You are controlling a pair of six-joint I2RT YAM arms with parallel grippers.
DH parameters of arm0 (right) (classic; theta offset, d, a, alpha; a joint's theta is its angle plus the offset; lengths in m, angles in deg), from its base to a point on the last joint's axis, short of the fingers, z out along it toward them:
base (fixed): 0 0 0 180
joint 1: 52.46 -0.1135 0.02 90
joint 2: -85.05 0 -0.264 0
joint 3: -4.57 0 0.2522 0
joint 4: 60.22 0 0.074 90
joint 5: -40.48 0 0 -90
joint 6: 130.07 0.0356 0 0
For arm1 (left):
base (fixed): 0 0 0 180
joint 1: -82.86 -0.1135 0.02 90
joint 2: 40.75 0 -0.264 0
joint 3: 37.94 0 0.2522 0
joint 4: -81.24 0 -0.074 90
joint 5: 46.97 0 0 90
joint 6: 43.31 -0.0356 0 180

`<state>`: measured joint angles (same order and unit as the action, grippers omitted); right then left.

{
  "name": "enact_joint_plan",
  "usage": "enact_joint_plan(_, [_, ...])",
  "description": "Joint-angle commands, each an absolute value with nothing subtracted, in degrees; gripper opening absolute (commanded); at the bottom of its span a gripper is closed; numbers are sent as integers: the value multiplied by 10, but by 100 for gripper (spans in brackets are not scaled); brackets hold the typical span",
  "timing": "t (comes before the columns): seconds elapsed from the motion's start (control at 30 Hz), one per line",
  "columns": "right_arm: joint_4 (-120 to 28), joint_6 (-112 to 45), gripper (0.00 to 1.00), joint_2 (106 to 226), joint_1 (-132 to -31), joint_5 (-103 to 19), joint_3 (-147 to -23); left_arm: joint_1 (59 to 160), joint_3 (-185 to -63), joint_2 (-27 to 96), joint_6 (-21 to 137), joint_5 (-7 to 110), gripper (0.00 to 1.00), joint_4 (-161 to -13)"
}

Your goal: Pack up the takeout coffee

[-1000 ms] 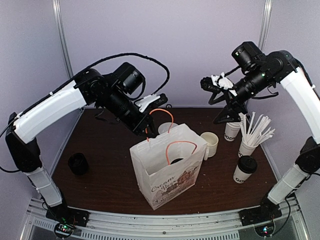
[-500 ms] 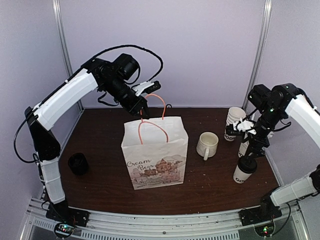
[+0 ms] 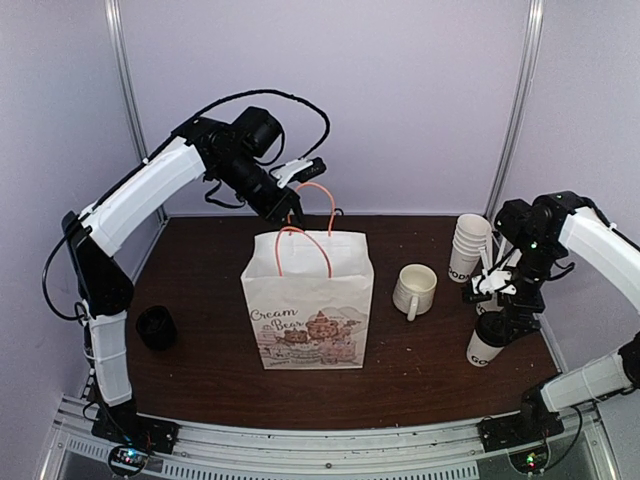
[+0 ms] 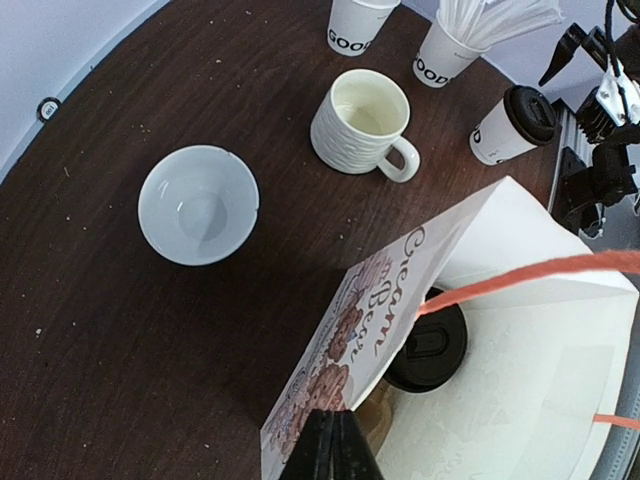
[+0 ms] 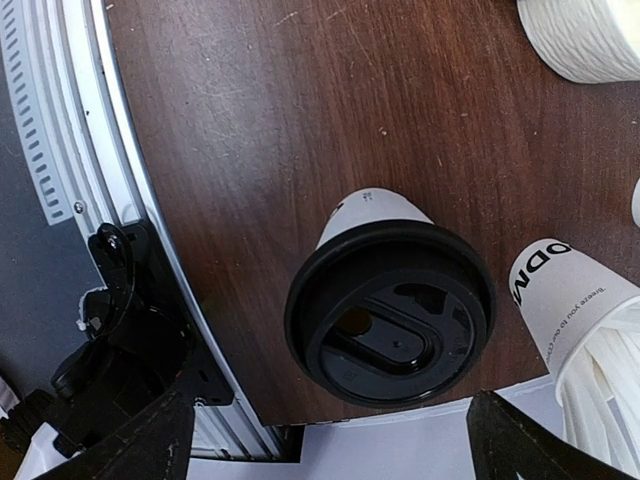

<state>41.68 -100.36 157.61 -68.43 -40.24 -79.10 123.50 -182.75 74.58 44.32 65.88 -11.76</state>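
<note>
We see the paper bag standing upright near the middle of the brown table. The left gripper is above the back edge of the bag and is clenched on 1 orange handle, which rises as a loop above the fingers. The other handle stands lower, above the front edge of the bag. In the left wrist view the 2 fingers are pressed together with no gap. There we look down into the open bag, where the first coffee cup sits at the bottom with its black lid on.

The second coffee cup stands upright on the table near the right front edge, also with its lid on. The right gripper is directly over it and released. In the right wrist view its 2 fingers stand wide apart, 1 on each side of the cup, and they touch neither the lid nor the wall.

Just beside this cup is a cup of white sticks, and further back is a stack of paper cups without lids. A white mug stands between the bag and the stack. A white bowl lies behind the bag and shows only in the left wrist view. A small black round object is at the left, well apart from the bag; we cannot tell what it is.
</note>
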Motion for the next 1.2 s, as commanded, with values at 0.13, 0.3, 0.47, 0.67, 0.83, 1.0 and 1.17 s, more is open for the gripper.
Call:
enact_joint_plan(0.13, [368,-1023,99,1606,-674,-428,-779,1220,-1849,748,437,656,6,-158])
enact_joint_plan(0.3, [358,-1025,99,1630,-672,-418,-781,1217,-1850,749,442,646,26,-158])
enact_joint_plan(0.47, [355,-1026,99,1644,-671,-421,-776,1217,-1855,720,449,637,45,-162])
enact_joint_plan(0.67, [341,-1026,99,1649,-671,-429,-751,1217,-1802,646,454,654,68,-194])
enact_joint_plan(0.83, [332,-1024,93,1649,-672,-430,-743,1217,-1751,592,447,597,73,-208])
enact_joint_plan(1.0, [328,-1022,89,1648,-671,-437,-735,1217,-1726,571,443,563,76,-209])
enact_joint_plan(1.17, [326,-1016,82,1635,-671,-436,-733,1217,-1719,564,450,565,76,-211])
